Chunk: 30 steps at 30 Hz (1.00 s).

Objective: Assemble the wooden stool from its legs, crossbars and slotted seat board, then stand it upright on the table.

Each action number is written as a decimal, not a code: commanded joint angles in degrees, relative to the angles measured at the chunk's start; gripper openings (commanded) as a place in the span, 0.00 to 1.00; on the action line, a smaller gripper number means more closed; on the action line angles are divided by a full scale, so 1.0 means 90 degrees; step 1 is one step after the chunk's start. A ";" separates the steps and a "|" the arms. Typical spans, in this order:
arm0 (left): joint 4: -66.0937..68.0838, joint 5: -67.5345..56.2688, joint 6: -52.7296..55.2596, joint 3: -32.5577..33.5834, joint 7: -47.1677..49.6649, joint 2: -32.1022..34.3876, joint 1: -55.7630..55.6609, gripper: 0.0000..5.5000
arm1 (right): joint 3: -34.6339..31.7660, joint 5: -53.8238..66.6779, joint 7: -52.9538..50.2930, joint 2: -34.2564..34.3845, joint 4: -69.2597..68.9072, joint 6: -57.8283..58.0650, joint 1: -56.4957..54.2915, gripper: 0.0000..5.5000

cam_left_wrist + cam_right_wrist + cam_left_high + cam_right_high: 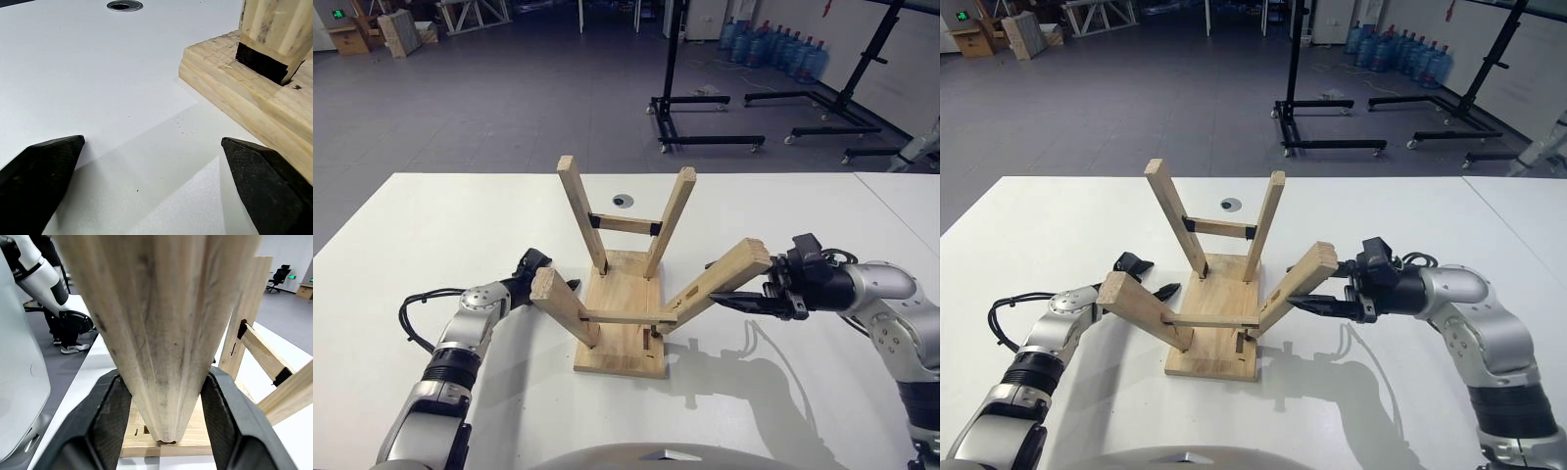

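Observation:
The slotted seat board [625, 343] lies flat on the white table [440, 225]. Two far legs [582, 211] [671, 220] stand upright in it, joined by a crossbar [626, 224]. The near pair leans outward, with a second crossbar [622, 316] fitted only to the left leg. My right gripper [1317, 294] is shut on the near right leg [720, 284], its fingers [110, 416] pressed on both sides of the wood [156, 333]. My left gripper [1152, 277] stands open just behind the near left leg [563, 305], low over the table, with bare tabletop between its fingertips [39, 166] beside the board's edge [230, 88].
A round metal-rimmed hole [624, 200] sits in the table behind the stool. A black cable [416, 318] loops beside my left forearm. Black wheeled stands [705, 117] are on the floor beyond the far table edge. Open tabletop lies left, right and in front.

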 commanded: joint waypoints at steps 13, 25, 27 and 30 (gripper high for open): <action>0.0067 0.0206 0.0065 -0.0074 0.0079 -0.0039 0.0204 0.94 | 0.0263 -0.0151 -0.0008 -0.0089 0.0032 -0.0028 0.0489 0.37; 0.0077 0.0282 -0.0073 -0.0143 0.0193 -0.0186 0.0306 0.94 | 0.0569 -0.0403 -0.0188 -0.0354 -0.0137 0.0132 -0.0265 0.37; 0.0061 0.0275 -0.0085 -0.0138 0.0217 -0.0195 0.0348 0.94 | 0.0586 -0.0390 -0.0269 -0.0457 -0.0432 0.0304 -0.0283 0.37; 0.0032 0.0268 -0.0085 -0.0152 0.0230 -0.0216 0.0379 0.94 | 0.0657 -0.0473 -0.0324 -0.0513 -0.0717 0.0328 -0.0183 0.37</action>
